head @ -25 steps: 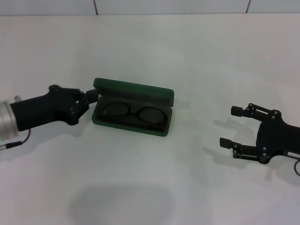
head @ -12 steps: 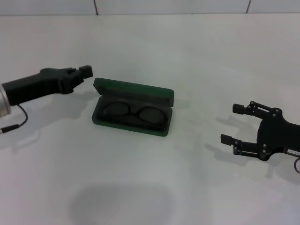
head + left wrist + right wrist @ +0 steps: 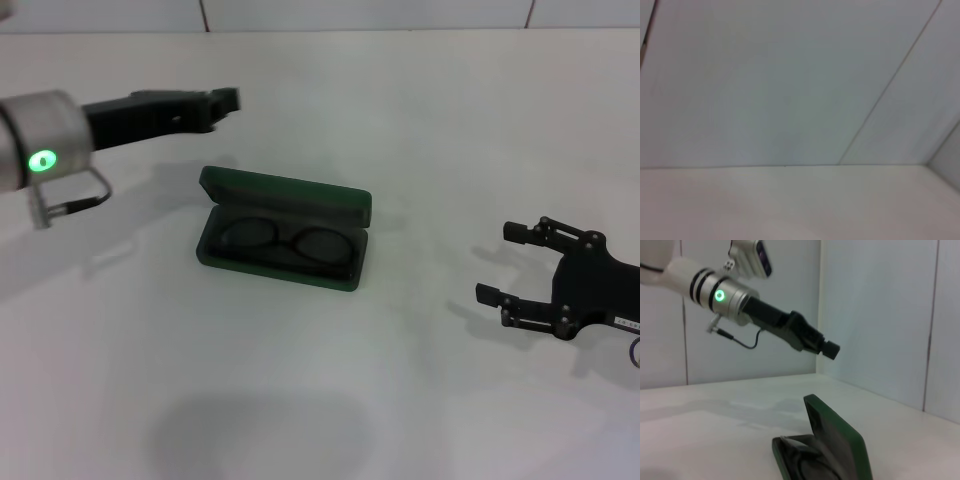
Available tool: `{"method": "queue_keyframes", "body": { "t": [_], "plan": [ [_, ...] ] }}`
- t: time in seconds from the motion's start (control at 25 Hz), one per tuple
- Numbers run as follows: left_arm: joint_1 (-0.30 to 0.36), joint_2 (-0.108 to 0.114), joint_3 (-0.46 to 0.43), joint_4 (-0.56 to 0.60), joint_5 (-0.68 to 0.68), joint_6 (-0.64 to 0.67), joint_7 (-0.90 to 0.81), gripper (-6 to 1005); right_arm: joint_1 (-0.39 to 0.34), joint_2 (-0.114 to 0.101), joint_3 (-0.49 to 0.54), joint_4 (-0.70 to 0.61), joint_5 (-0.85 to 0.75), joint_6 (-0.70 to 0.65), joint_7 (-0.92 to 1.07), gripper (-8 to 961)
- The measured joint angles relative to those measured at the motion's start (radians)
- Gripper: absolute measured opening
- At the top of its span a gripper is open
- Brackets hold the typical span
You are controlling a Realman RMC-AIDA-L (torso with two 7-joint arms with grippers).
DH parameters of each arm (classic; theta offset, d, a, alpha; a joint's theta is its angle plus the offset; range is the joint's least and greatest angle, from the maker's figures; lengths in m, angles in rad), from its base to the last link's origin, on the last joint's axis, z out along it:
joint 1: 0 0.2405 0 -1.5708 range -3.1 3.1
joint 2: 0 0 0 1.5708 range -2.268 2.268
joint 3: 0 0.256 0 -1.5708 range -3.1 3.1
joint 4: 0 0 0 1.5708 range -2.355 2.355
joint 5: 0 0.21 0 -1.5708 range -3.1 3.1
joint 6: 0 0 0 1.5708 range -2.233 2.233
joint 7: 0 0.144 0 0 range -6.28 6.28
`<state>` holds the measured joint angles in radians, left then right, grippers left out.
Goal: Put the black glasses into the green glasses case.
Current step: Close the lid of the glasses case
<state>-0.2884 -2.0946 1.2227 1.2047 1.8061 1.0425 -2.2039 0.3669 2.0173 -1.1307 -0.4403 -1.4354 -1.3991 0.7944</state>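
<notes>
So the black glasses (image 3: 283, 243) are already lying in the bottom half of the green glasses case (image 3: 285, 232), lenses facing up and running along the length of the tray. The case sits roughly mid worktop (image 3: 300, 400), a bit left of center, with the lid standing up along its far edge. With the lid propped like that, the tray is open from above and from the near side. Judging from that, the placing step looks done, and all that could be left is shutting the lid, if that's even wanted.

The left pincer (image 3: 228, 99) is up in the air, just beyond the left end of the case and clear of it, not touching anything. From the head view and the right wrist view (image 3: 830, 349) its tip looks like one compact block, so I'd call it closed with nothing in it. The left wrist camera only sees bare wall and worktop, which fits an arm pointing away from the case.

The right pincer (image 3: 504, 264) sits low over the worktop well off to the right, its two fingers (image 3: 520, 232) spread wide and empty, pointing left toward the case. It looks parked there out of the way.

One thing I'd watch: the lid only leans on its hinge, so a nudge from the far side could drop it shut. The frame looks seated below the rim, so it probably wouldn't get pinched.
</notes>
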Motion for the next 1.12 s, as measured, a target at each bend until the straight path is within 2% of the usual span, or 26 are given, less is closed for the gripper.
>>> {"method": "queue_keyframes", "body": {
  "t": [0.2,0.44,0.76,1.12],
  "plan": [
    [0.045,0.000,0.246,0.156,0.143,-0.216,-0.186,13,0.001,0.000,0.000,-0.001,0.000,0.013,-0.001,804],
    [0.049,-0.001,0.441,0.148,0.235,-0.412,-0.294,13,0.001,0.000,0.004,-0.006,0.001,0.011,-0.001,803],
    [0.044,-0.003,0.536,0.075,0.250,-0.545,-0.348,14,-0.007,0.002,-0.003,0.000,0.001,-0.010,-0.018,802],
    [0.025,0.001,0.529,0.023,0.252,-0.552,-0.380,14,-0.011,0.003,-0.016,0.000,-0.007,-0.038,-0.024,802]
  ]
}}
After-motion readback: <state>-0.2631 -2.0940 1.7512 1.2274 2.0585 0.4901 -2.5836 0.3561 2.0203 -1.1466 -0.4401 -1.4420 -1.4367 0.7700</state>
